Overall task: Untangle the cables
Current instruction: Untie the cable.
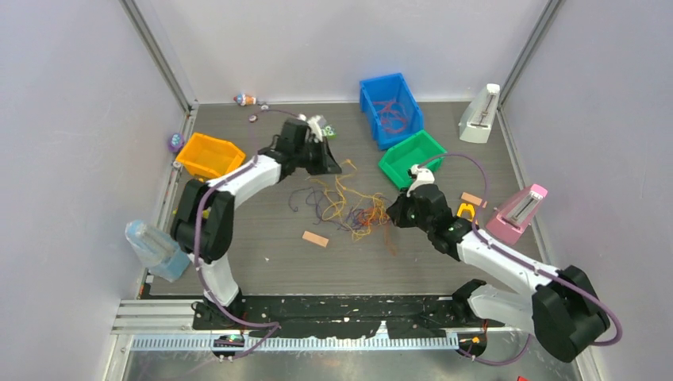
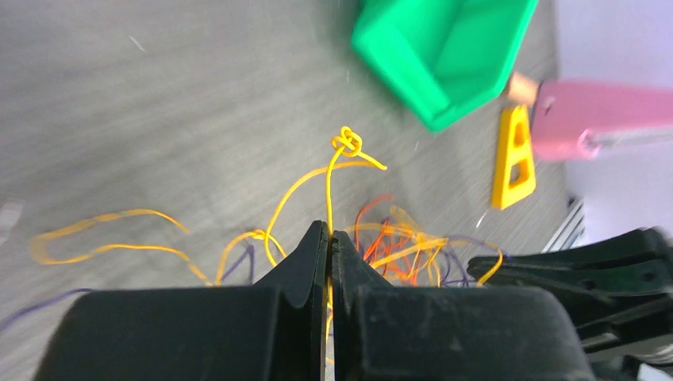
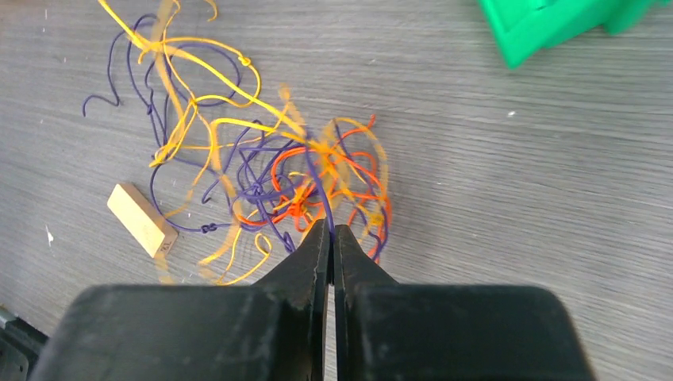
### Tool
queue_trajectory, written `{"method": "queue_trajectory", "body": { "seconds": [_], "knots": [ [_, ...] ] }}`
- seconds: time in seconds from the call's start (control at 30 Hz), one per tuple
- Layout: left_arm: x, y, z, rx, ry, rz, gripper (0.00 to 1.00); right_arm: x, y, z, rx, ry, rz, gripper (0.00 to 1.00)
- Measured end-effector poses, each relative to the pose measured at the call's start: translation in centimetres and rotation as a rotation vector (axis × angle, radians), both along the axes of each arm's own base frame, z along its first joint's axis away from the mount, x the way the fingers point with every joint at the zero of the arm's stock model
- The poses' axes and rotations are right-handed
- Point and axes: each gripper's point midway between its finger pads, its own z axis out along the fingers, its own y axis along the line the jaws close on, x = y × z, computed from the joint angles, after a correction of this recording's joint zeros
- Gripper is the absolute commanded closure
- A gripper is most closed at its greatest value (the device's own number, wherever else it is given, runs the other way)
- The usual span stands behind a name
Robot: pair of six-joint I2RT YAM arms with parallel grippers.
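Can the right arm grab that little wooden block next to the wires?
Probably, but not straight away. The right gripper is shut on a purple wire and must let go first. The wooden block lies uncovered beside the tangle, so the way looks free.

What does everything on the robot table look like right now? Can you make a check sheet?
Surface: grey table.
Job's things: cables tangled mid-table, yellow, red, purple.
Clutter: orange bin, blue bin, green bin, wood block.
Grippers: left jaws shut on a yellow cable; right jaws shut on a purple cable.
Cables: mauve hoses along both arms.
Surroundings: plain walls, metal frame.
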Motion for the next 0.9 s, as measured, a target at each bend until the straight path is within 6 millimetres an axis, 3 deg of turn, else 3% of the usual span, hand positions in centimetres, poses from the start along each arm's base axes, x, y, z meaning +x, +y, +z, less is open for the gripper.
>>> {"method": "queue_trajectory", "body": {
  "seconds": [0.13,0.2,0.33,0.6,0.7,0.8,0.9],
  "knots": [
    [3.2,3.8,6.2,-0.071,-0.130,0.109,1.00,0.0,-1.9,1.5,-0.017,-0.038,-0.079,0.95],
    [4.8,5.9,10.2,-0.106,-0.210,0.167,1.00,0.1,-2.8,2.1,-0.019,-0.055,-0.117,0.95],
    [6.1,8.7,17.1,-0.164,-0.344,0.242,1.00,0.2,-4.5,3.1,-0.021,-0.080,-0.188,0.95],
    [6.9,15.5,29.8,-0.179,-0.593,0.415,1.00,0.1,-9.1,2.7,-0.102,-0.043,-0.395,0.95],
    [5.9,18.7,33.9,-0.144,-0.676,0.494,1.00,0.1,-11.1,2.9,-0.131,-0.030,-0.496,0.95],
    [5.0,21.7,36.8,-0.098,-0.731,0.561,1.00,0.2,-11.6,3.0,-0.137,-0.028,-0.516,0.95],
    [4.1,23.7,39.2,-0.058,-0.781,0.609,1.00,0.2,-10.7,2.9,-0.119,-0.020,-0.465,0.95]
  ]
}}
